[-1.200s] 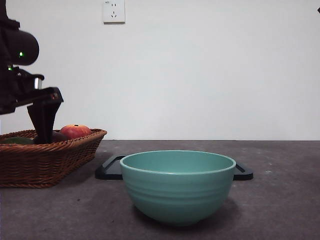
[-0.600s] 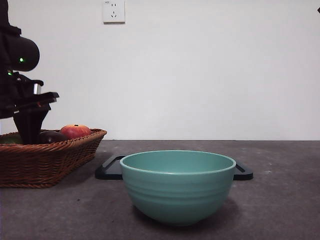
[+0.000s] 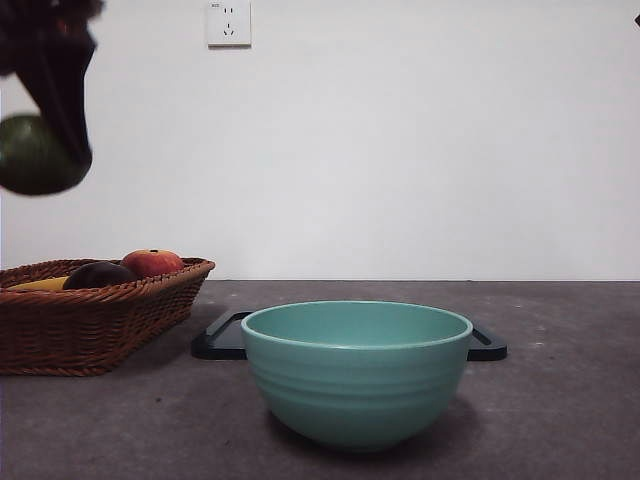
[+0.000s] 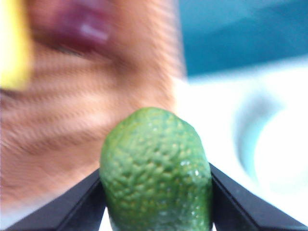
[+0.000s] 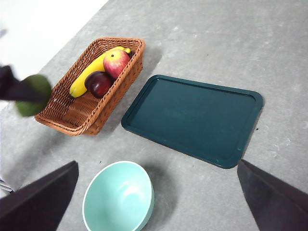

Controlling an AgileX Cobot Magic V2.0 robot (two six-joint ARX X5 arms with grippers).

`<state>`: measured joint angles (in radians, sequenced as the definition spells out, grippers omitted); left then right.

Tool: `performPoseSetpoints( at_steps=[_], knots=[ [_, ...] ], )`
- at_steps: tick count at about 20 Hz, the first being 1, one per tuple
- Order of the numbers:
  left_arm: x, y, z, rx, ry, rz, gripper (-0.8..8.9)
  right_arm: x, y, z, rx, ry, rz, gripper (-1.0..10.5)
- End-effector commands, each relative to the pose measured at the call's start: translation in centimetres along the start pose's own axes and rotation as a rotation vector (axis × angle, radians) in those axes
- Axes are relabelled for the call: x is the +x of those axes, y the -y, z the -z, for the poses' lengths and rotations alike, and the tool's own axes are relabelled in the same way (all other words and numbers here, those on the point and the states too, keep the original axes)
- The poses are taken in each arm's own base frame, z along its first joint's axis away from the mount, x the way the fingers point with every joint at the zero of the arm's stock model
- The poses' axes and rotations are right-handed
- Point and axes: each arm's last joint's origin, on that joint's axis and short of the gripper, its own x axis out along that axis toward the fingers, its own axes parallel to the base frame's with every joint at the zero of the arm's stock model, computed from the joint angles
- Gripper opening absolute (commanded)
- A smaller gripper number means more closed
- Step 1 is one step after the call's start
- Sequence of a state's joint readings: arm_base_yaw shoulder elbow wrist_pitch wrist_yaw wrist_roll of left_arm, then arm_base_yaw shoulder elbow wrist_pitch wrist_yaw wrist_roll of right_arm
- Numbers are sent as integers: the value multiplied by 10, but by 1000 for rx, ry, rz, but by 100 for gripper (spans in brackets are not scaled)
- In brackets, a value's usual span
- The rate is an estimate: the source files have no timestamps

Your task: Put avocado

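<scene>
The avocado (image 4: 156, 173) is green and pebbly, clamped between my left gripper's (image 4: 156, 192) two black jaws. In the front view the left gripper (image 3: 45, 150) holds the avocado (image 3: 35, 155) high above the wicker basket (image 3: 100, 320) at the far left. In the right wrist view the avocado (image 5: 33, 94) hangs over the basket's (image 5: 72, 118) near end. My right gripper (image 5: 154, 202) is open and empty, high above the table over the teal bowl (image 5: 118, 197) and the dark tray (image 5: 192, 118).
The basket holds a red-orange apple (image 3: 150, 263), a dark purple fruit (image 3: 98, 274) and a banana (image 5: 91, 72). The teal bowl (image 3: 356, 370) stands at the front centre, with the dark tray (image 3: 220, 335) behind it. A wall socket (image 3: 228, 22) is on the wall.
My left gripper has risen out of the basket with the avocado in its jaws, from basket level to high above it. The basket, bowl and tray have not moved.
</scene>
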<state>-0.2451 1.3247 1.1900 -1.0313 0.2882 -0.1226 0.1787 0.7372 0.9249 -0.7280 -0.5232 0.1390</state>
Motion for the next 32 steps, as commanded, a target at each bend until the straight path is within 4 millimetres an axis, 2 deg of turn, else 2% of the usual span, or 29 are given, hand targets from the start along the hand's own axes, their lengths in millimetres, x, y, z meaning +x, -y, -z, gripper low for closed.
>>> performPoseSetpoints(
  at_steps=[1,8,11,14,18,24,27,32],
  knots=[
    [-3,24,6,39,-33,40,276,-2,-2,-5,-2,19,-6,545],
    [25,115,25,283,-49,206,276,-2,-2,-5,21,18,-6,545],
    [46,142,32,370,-65,229,276,-2,-2,-5,24,19,-6,545],
    [73,160,33,424,-59,209,276,-2,-2,-5,24,18,-7,545],
    [109,173,29,461,-48,222,276,-2,-2,-5,24,18,-7,545],
    [149,172,35,474,-148,172,276,-2,-2,-5,24,18,-7,545],
    [159,173,37,477,-171,163,276,-2,-2,-5,24,18,-7,545],
    [161,172,38,492,-181,159,282,-2,-2,-5,24,18,-6,545]
  ],
)
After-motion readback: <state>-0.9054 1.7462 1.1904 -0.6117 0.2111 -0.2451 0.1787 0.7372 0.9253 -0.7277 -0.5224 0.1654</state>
